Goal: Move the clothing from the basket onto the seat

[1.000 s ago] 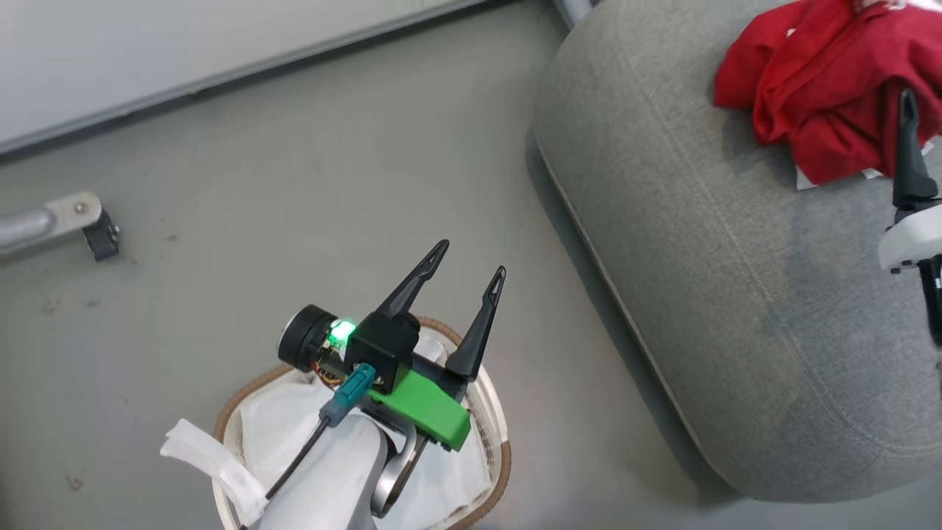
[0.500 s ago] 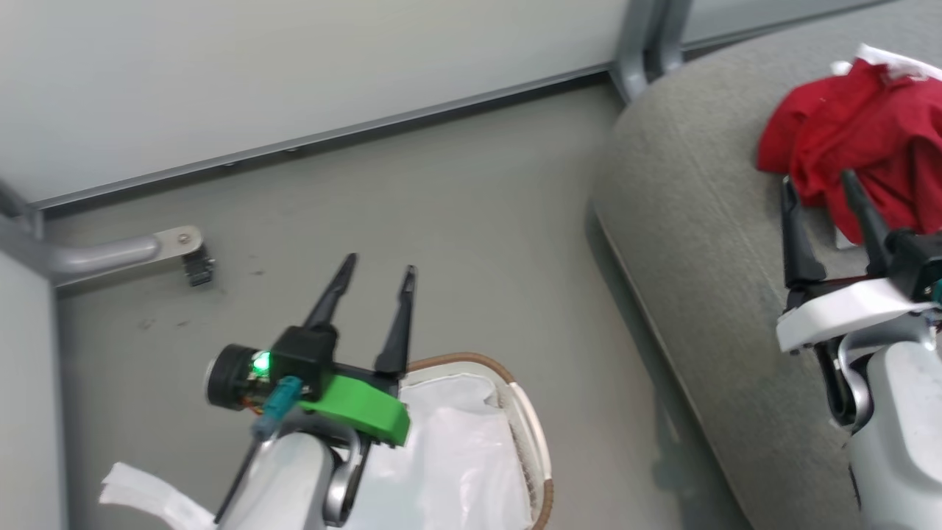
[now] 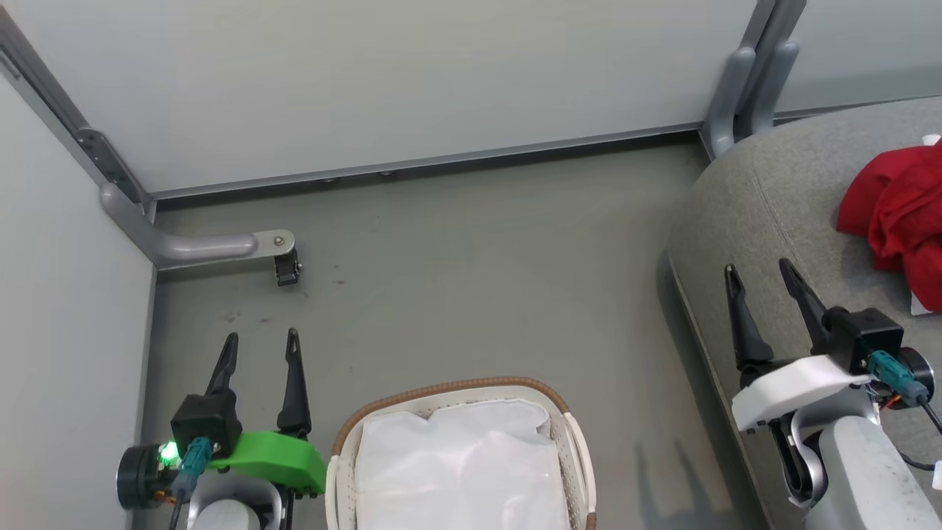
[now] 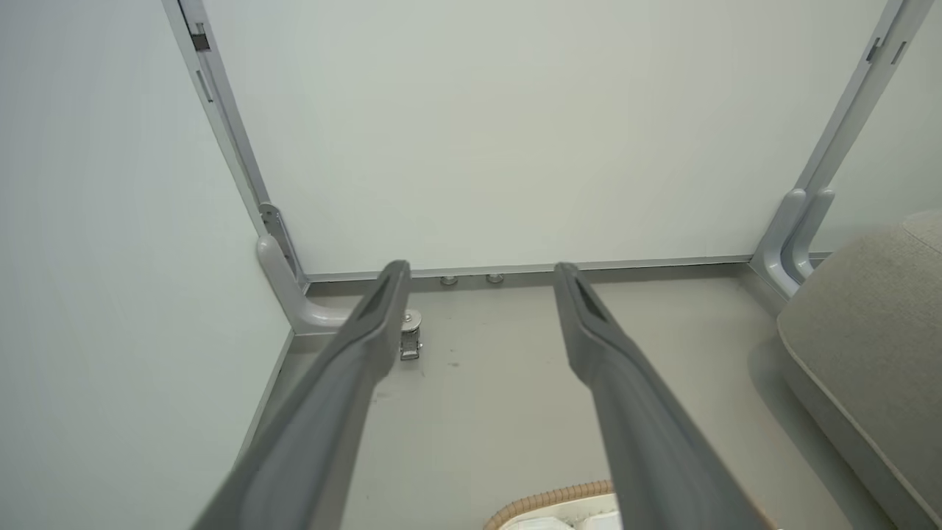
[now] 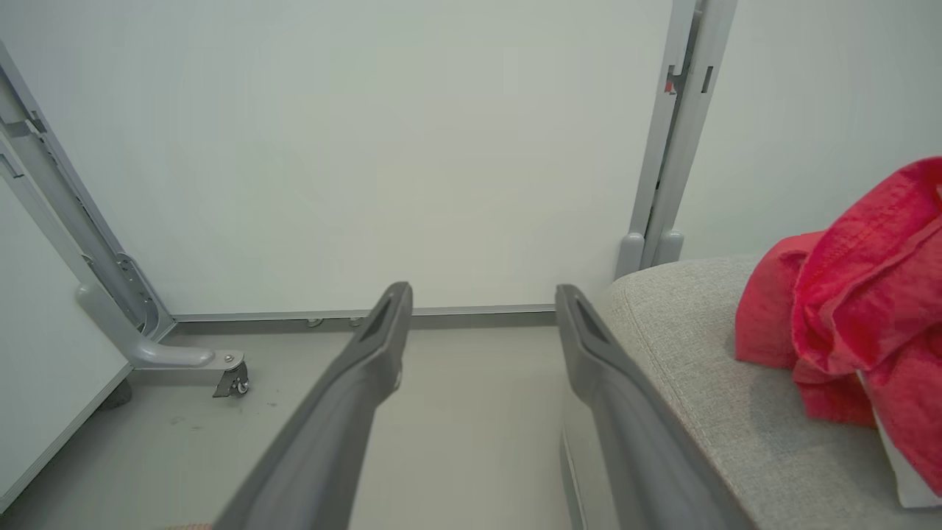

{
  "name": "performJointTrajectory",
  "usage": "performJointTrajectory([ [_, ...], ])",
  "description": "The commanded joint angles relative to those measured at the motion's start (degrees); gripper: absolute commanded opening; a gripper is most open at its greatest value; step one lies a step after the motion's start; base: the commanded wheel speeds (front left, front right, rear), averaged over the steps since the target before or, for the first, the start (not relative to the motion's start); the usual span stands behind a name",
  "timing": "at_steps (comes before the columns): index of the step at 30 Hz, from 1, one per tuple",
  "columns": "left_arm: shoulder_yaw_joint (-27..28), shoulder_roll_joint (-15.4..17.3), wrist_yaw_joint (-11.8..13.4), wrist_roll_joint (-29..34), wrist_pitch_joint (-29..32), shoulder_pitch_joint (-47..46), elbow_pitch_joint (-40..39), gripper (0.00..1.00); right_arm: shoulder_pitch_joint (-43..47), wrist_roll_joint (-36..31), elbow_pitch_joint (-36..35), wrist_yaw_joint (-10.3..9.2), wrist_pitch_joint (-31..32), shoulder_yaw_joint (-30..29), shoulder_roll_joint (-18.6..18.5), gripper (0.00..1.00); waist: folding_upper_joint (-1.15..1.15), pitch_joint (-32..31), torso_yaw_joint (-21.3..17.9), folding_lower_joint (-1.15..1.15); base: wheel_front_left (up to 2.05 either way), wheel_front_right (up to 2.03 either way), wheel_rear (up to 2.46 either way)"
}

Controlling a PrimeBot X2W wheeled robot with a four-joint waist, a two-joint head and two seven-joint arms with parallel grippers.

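Observation:
The red clothing [image 3: 898, 221] lies crumpled on the grey seat [image 3: 773, 206] at the right; the right wrist view shows the clothing [image 5: 861, 309] on the seat [image 5: 692, 346] too. On the floor at bottom centre stands the basket [image 3: 456, 389], showing its white liner. My left gripper [image 3: 261, 346] is open with nothing between its fingers, left of the basket. My right gripper [image 3: 762, 274] is open with nothing in it, over the seat's left edge and left of the clothing. In the left wrist view the basket rim [image 4: 548, 499] peeks in below the open left gripper [image 4: 478, 269].
Pale wall panels close the back and left. A grey metal foot with a small caster [image 3: 285, 266] juts onto the floor at the left. A grey post [image 3: 743, 96] stands in the corner by the seat. Bare grey floor lies between the basket and the wall.
The head camera has swung left and tilted, shifting the whole picture. Both arms have drawn back: the right gripper has left the clothing, and the left gripper now stands beside the basket rather than over it.

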Motion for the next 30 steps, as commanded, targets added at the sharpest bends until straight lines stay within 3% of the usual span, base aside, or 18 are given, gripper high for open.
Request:
performJointTrajectory([
  [1, 0.77, 0.04, 0.43, 0.58, 0.05, 1.53, 0.16, 1.00, 1.42, 0.34, -0.02, -0.07, 0.00, -0.25, 0.04, 1.00, 0.00, -1.72, 0.84, 0.00, 0.00, 0.00, 0.00],
  [5, 2.92, 0.04, 1.02, -1.65, 0.05, 4.00, 0.26, 1.00, 3.61, 0.52, 0.29, -0.08, 0.00, -0.03, 0.56, 1.00, 0.00, -3.28, 0.51, 0.00, 0.00, 0.00, 0.00],
  [18, 5.37, 0.03, -1.89, -3.99, 0.05, 8.98, -0.14, 1.00, 7.69, 0.64, 1.30, -0.07, 0.01, 0.13, 1.62, 1.00, 0.00, -5.22, 0.09, 0.00, 0.00, 0.00, 0.00],
  [19, 5.25, -0.08, -1.80, -4.12, 0.02, 8.19, -0.08, 0.00, 7.04, 0.45, 1.19, 0.00, 0.01, 0.09, 1.69, 0.00, 0.00, -5.20, 0.07, 0.00, 0.00, 0.00, 0.00],
  [23, 5.22, -0.35, -1.80, -4.65, 0.30, 8.21, 1.86, 0.00, 7.81, 0.97, 3.05, 0.00, 0.28, -0.05, 2.17, 0.00, 0.00, -5.24, 0.06, 0.00, 0.00, 0.00, 0.00],
  [30, 6.23, -0.31, -2.34, -12.24, 2.65, 7.31, 1.36, 0.00, 7.63, 8.86, 2.44, 0.00, 2.67, -0.89, 2.25, 0.00, 0.00, -5.30, 0.04, 0.00, 0.00, 0.00, 0.00],
])
